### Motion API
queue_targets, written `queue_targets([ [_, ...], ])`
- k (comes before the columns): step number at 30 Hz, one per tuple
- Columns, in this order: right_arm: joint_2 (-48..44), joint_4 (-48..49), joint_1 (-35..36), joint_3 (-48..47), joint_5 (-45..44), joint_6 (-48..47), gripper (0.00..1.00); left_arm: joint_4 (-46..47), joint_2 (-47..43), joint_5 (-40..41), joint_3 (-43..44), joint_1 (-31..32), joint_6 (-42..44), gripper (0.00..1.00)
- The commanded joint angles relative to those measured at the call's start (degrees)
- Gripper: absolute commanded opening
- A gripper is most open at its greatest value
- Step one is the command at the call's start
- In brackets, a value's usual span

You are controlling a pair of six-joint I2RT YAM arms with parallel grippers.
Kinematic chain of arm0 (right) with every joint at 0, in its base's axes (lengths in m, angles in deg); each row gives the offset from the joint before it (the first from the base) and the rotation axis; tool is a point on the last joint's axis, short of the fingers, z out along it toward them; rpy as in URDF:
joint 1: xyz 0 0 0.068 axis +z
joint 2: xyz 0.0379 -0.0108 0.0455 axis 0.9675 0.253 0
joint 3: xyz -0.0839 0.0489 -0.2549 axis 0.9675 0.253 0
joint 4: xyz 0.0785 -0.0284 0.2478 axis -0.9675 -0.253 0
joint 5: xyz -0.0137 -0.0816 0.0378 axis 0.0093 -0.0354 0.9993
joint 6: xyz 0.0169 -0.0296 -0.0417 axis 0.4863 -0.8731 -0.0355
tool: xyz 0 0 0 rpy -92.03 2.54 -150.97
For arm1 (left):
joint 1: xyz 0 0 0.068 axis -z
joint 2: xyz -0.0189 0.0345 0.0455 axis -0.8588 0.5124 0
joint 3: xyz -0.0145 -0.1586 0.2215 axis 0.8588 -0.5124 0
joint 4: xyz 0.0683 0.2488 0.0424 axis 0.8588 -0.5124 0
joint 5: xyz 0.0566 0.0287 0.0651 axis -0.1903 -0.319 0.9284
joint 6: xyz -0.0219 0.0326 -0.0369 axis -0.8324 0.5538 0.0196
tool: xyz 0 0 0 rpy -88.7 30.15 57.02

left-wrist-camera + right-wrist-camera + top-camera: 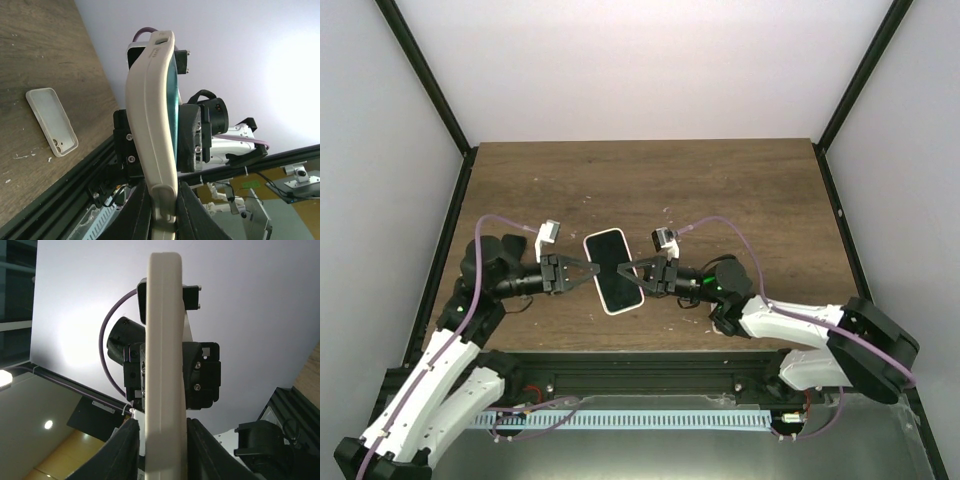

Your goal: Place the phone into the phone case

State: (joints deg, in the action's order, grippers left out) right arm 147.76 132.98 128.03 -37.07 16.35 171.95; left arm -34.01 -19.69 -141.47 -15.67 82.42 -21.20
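The phone [612,268], black and glossy, sits face-up inside a cream phone case [151,125]. It is raised between the left gripper [593,269], which pinches one long edge, and the right gripper [637,271], still open around the other. A second cream case [52,121] lies flat and empty, below the right arm.

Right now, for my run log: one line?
left gripper: shut on cream phone case | right gripper: still open around it | phone: inside case
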Motion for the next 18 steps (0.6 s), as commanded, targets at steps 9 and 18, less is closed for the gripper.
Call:
queue_targets([
  [9,-9.65,-16.49,0.05,-1.31,3.38,-12.37,0.2,-9.12,1.33,-5.16,5.78,-0.28,14.36,0.03],
  [18,-9.38,-16.1,0.05,0.23,6.76,-12.96,0.05,-4.18,3.36,-7.85,5.0,-0.31,11.69,0.05],
])
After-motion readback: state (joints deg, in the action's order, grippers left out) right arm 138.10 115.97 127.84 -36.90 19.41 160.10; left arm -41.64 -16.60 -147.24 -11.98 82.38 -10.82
